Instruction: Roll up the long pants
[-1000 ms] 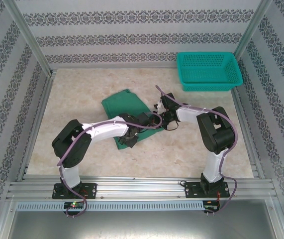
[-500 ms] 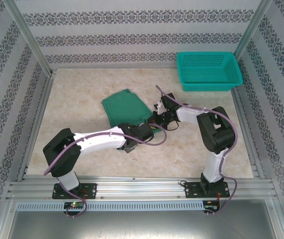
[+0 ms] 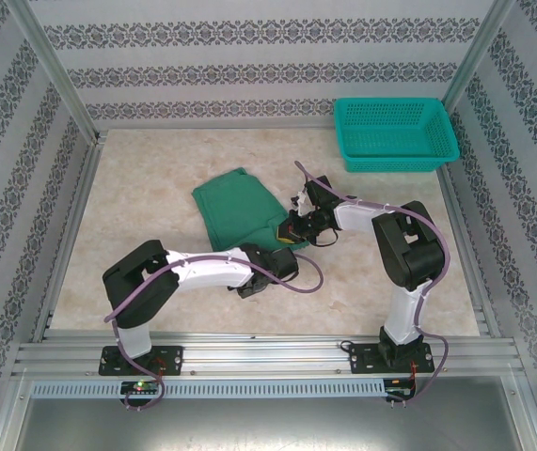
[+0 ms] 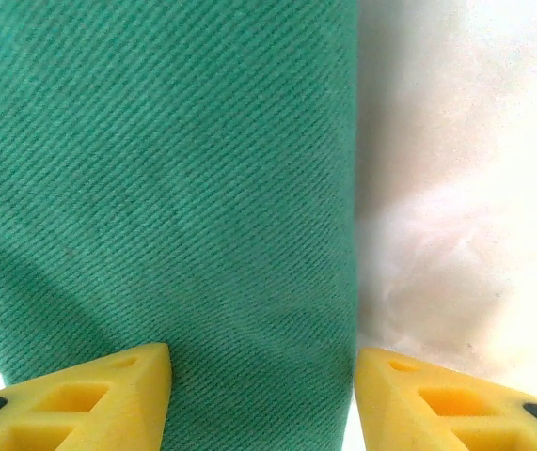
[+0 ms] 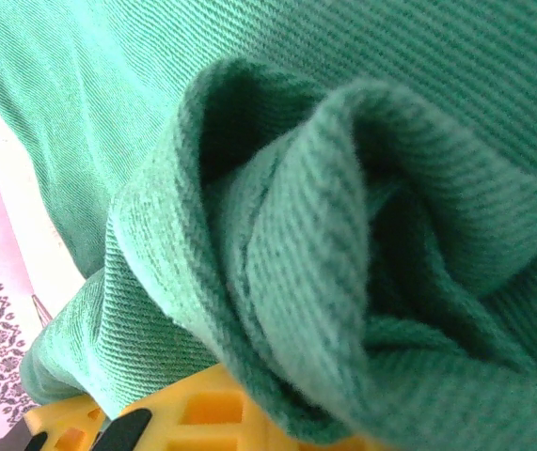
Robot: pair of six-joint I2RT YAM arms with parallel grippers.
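The left gripper (image 3: 252,282) sits low at the near end of the long pants (image 3: 235,199) in the top view, and the right gripper (image 3: 296,228) is at the right end of that near edge. The rest of the cloth lies flat on the desk (image 3: 146,216), running far and left, well apart from the teal basket (image 3: 395,132).

The left wrist view shows the left gripper's yellow fingers (image 4: 89,404) wide apart and holding nothing, with green twill between them. The cloth's right edge lies just inside the right finger.

The right wrist view adds the cloth seen close up. It is bunched in a loose fold at the yellow fingers (image 5: 188,418). The fingers are partly hidden, but this gripper is most likely clamped on the cloth.

To roll well, both ends should probably advance together and snugly, or the roll will cone.
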